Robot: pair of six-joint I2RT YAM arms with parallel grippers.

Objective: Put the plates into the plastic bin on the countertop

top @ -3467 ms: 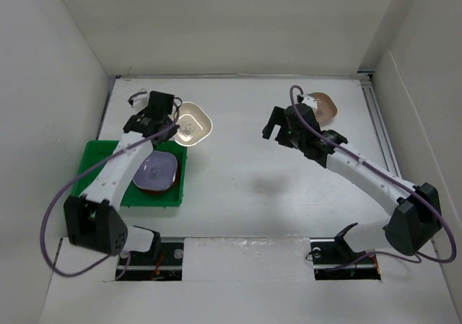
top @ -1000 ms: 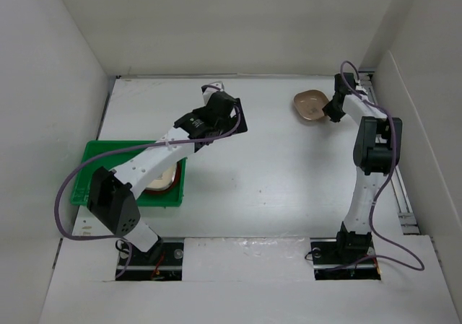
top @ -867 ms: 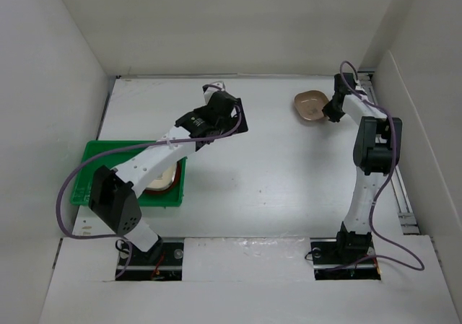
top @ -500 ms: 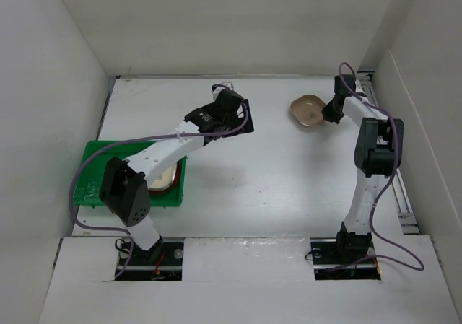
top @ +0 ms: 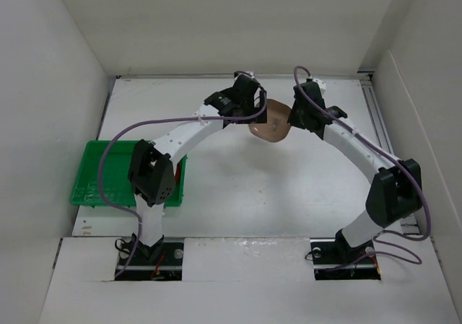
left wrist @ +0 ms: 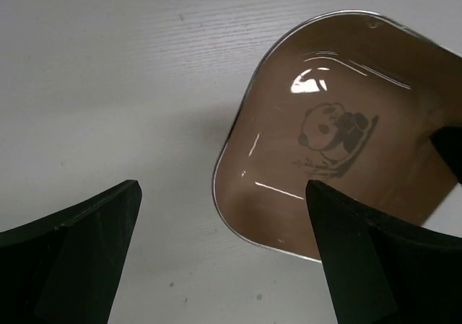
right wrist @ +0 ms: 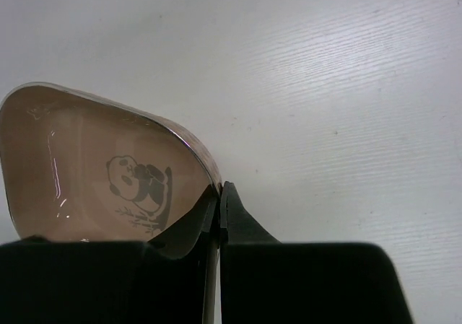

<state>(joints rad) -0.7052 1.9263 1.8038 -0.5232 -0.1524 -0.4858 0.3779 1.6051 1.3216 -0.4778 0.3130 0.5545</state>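
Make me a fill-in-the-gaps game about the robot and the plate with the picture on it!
The tan plate has a ___ drawn on it.
The right hand is ___ on the plate's rim.
The left hand is wide ___ and holds nothing.
The colour of the bin is ___.
Missing words: panda, shut, open, green.

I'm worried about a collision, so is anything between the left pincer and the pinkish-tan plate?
Nothing visible. The open left pincer frames the pinkish-tan plate, with only countertop showing between them. The right pincer is shut on the plate's opposite rim, clear of that gap.
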